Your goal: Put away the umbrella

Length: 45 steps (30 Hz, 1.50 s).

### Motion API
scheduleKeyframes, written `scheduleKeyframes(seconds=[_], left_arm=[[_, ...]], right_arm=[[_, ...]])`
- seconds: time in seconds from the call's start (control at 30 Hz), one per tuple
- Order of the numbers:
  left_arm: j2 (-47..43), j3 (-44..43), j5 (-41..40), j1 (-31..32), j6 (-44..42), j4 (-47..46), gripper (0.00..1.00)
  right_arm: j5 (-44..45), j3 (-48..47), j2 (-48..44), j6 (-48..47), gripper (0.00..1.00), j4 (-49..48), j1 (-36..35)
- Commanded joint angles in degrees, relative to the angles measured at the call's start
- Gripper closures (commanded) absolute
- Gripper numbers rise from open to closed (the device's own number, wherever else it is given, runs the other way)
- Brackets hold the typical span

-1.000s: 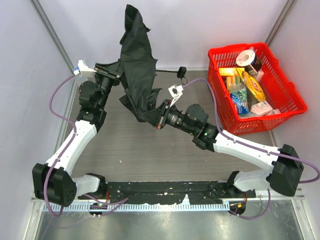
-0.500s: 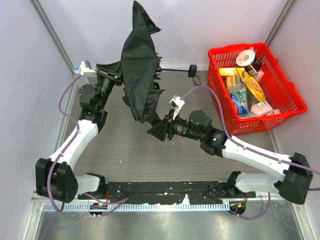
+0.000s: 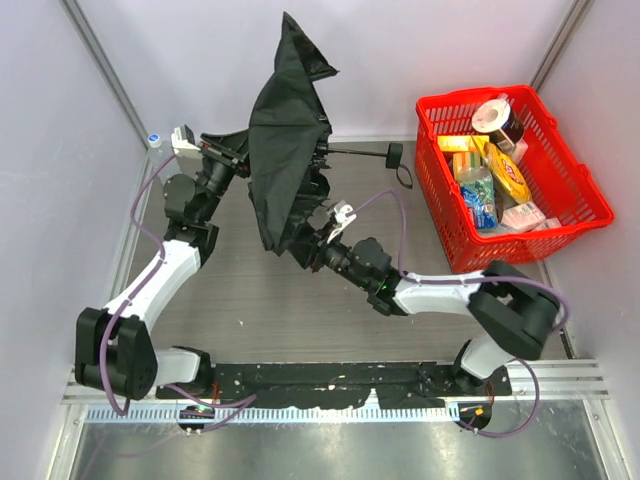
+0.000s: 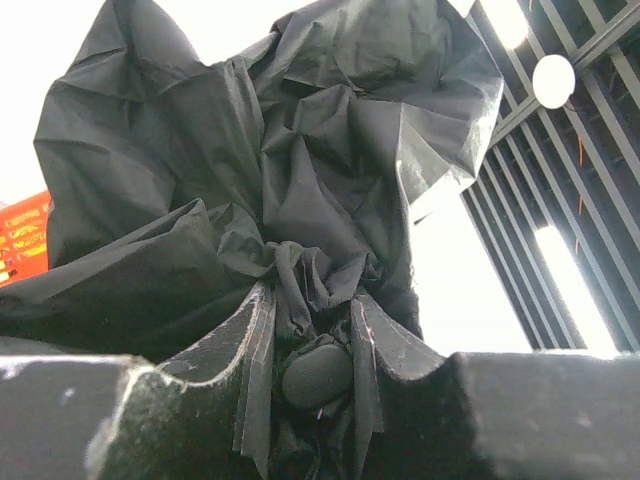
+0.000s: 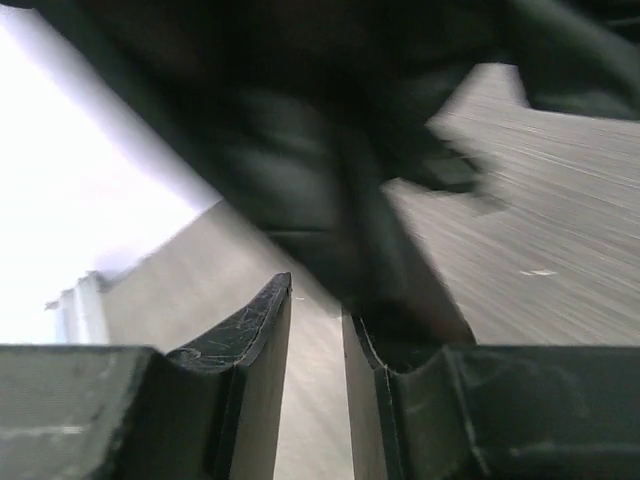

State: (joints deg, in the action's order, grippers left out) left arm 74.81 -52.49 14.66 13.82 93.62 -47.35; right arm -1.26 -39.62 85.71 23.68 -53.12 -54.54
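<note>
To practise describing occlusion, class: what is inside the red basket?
The red basket holds a yellow bag, a dark white-topped container, an orange packet, a bluish packet and a white box. Anything beneath them is covered.

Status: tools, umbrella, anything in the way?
Left tool clamped on umbrella fabric, canopy half-collapsed, raised. Right tool open, empty, below canopy. Red basket apart, far right.

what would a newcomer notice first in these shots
A crumpled black umbrella is held up over the back of the table, left of centre, its fabric pinched in the left gripper. After that, the eye goes to the full red basket at the right. The right gripper sits just below the canopy's lower edge.
</note>
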Motion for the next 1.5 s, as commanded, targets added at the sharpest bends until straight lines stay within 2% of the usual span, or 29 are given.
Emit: scheduleKeyframes(seconds=[0.0,0.03,0.07,0.1,0.13,0.2,0.3,0.37,0.47,0.53,0.7,0.73,0.8,0.9,0.97,1.03,1.07,1.23,1.33,1.47], left_arm=[[-6.1,-0.3,1.7,0.2,-0.4,-0.6,1.00],[-6.2,-0.2,2.4,0.2,-1.7,0.1,1.00],[-6.3,0.0,3.1,0.1,-3.2,0.9,1.00],[-6.3,0.1,3.8,-0.1,-4.9,2.4,1.00],[-6.4,0.3,4.4,-0.4,-6.6,3.7,1.00],[-5.6,0.2,6.3,-0.7,-11.7,4.0,1.00],[-5.0,-0.2,8.8,-0.9,-19.2,5.3,1.00],[-4.7,-1.9,12.0,-0.9,-25.1,9.4,1.00],[-4.7,-4.6,17.1,-0.7,-33.4,15.7,1.00],[-5.5,-5.2,18.5,-0.8,-36.7,19.8,1.00],[-6.1,-5.3,24.7,-0.6,-36.8,20.0,1.00],[-6.2,-5.5,25.8,-0.7,-36.8,20.7,1.00],[-6.3,-5.6,27.6,-0.6,-36.6,22.0,1.00],[-6.4,-5.8,28.4,-0.6,-36.2,24.8,1.00],[-6.3,-6.0,29.8,-0.6,-35.5,25.0,1.00],[-6.5,-5.6,30.6,-0.6,-35.0,24.7,1.00],[-6.7,-5.6,31.0,-0.6,-34.7,24.6,1.00],[-6.4,-5.8,33.0,-0.6,-33.9,24.5,1.00],[-6.0,-6.2,33.7,-0.6,-33.8,24.9,1.00],[-5.4,-6.8,34.0,-0.5,-34.2,26.6,1.00]], right_arm=[[12.5,-2.1,1.3,-9.8,0.68,-12.6,-0.2],[12.2,-2.1,-0.4,-10.6,0.67,-4.4,-0.3],[12.0,-1.8,-4.6,-10.5,0.62,-0.5,-0.3],[11.6,-0.6,-7.5,-9.9,0.59,8.5,-0.4],[10.8,0.1,-12.4,-9.4,0.53,13.3,-0.4],[7.3,2.3,-20.7,-9.4,0.49,31.3,-0.5],[3.7,4.0,-34.9,-10.0,0.41,46.7,-0.5],[2.1,1.2,-40.0,-11.2,0.38,58.2,-0.5],[4.2,-9.9,-40.9,-12.2,0.27,71.9,-0.4],[3.4,-18.2,-37.0,-13.1,0.18,77.6,-0.3],[2.1,-41.3,-19.1,-18.6,0.16,88.6,0.6],[-0.8,-47.5,-15.3,-19.5,0.16,89.8,1.4],[-5.7,-53.2,-11.1,-20.5,0.16,91.4,2.9],[-7.1,-57.0,-7.2,-21.2,0.17,92.2,4.7],[-9.6,-57.0,-5.3,-20.5,0.16,92.0,8.8],[-19.4,-55.1,-4.7,-17.6,0.16,88.5,14.7],[-23.5,-54.4,-4.4,-17.3,0.15,87.3,15.4],[-31.1,-49.3,-4.5,-16.2,0.10,79.9,15.4],[-30.5,-46.5,-5.5,-16.1,0.04,74.9,15.4],[-29.3,-45.8,-5.6,-16.8,0.03,73.3,15.2]])
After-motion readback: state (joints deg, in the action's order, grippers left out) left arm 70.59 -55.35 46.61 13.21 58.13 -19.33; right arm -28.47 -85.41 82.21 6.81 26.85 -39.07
